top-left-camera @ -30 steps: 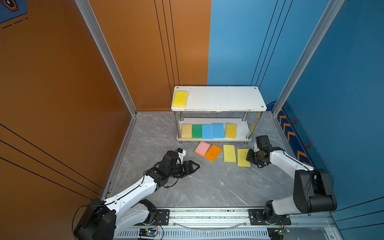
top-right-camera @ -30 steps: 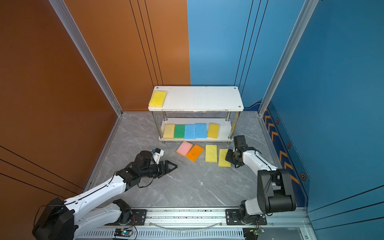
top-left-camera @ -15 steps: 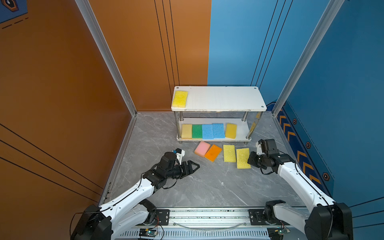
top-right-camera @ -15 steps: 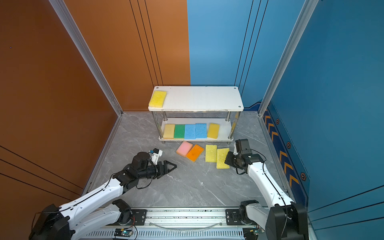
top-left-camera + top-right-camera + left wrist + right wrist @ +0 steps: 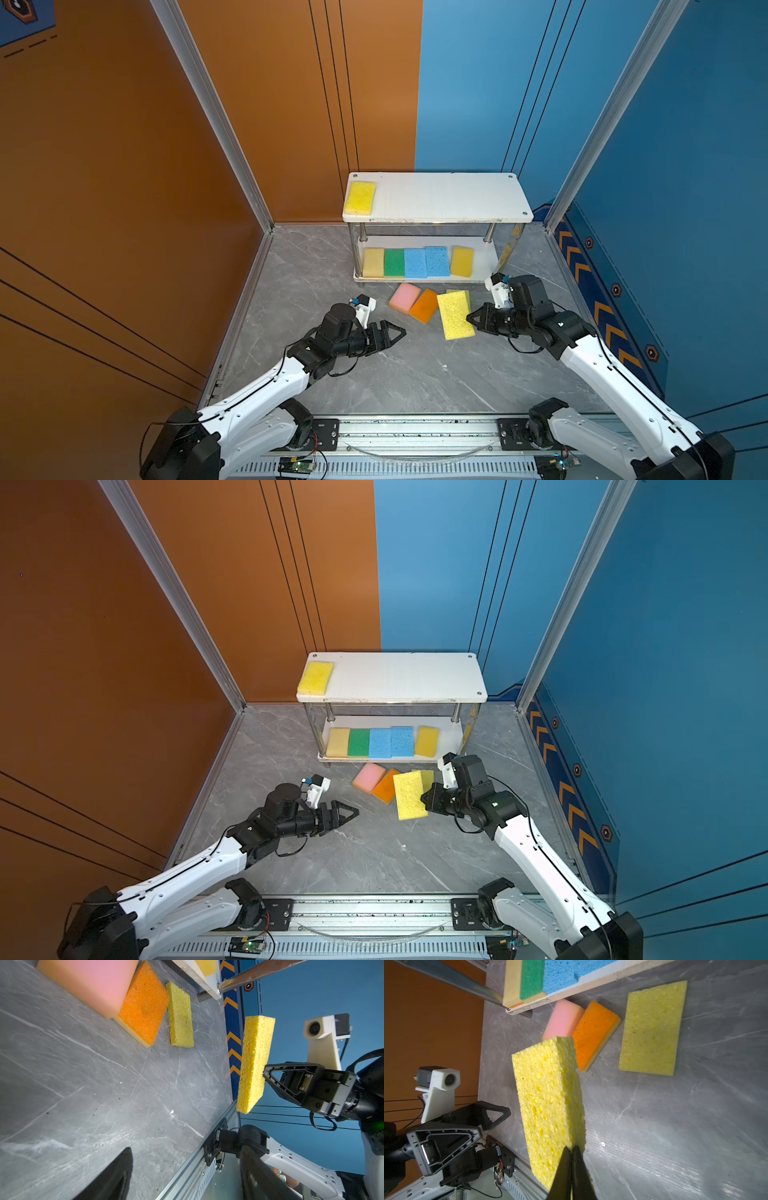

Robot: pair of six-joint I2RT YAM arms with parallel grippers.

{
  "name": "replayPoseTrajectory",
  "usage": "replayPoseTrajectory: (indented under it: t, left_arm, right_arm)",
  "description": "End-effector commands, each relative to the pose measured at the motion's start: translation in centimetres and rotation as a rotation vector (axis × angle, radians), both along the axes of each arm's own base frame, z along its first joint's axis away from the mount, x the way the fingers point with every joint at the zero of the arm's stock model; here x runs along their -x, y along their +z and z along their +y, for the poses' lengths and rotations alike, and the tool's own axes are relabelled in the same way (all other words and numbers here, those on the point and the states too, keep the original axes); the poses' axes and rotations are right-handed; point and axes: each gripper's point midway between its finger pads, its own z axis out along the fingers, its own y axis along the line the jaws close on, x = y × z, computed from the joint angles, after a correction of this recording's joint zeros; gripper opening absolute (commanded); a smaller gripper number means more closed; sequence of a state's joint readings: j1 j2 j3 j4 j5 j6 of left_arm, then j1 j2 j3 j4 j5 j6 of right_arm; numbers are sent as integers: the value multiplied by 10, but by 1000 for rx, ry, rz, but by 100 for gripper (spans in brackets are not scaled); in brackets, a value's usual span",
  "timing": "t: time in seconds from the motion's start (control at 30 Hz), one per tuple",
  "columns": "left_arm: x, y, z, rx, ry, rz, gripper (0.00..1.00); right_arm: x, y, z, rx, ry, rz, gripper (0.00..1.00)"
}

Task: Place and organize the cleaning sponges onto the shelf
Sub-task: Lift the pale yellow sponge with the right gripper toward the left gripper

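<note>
While pinching coarse-pored yellow rectangular foam sponge (image 5: pixel 455 315) in right claw (image 5: pixel 470 319), holds it above grey marbled surface (image 5: pixel 415 374); open room at 6 o'clock, with left claw (image 5: pixel 397 334) spread.

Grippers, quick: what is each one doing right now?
Left gripper: open, empty.
Right gripper: shut on a coarse yellow sponge.

The right pincer (image 5: pixel 469 319), earlier down at the coarse yellow sponge (image 5: pixel 455 316) lying flat just before the shelf's (image 5: pixel 436 199) right front post, has clamped one edge of it and lifted it off the counter (image 5: pixel 415 374), moving left toward the middle. The sponge now hangs tilted. In both top views it covers most of its paler yellow neighbour (image 5: pixel 428 776).
</note>
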State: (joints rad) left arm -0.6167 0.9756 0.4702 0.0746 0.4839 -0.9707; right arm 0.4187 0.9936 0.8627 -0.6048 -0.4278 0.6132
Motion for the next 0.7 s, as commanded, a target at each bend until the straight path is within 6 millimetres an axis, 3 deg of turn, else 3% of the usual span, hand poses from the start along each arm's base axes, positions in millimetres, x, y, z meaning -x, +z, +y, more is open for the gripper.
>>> replayPoseTrajectory:
  t: [0.0,0.3,0.67]
  left_arm:
    - [0,29,-9,79,-27,-58,82]
    - [-1,56,-12,177,-26,-110,80]
    - [-2,66,-14,203,-26,-139,78]
  right_arm:
    - [-1,22,24,-85,41,-15,5]
    - [5,42,72,-191,143,-37,5]
    - [15,54,110,-235,241,-48,4]
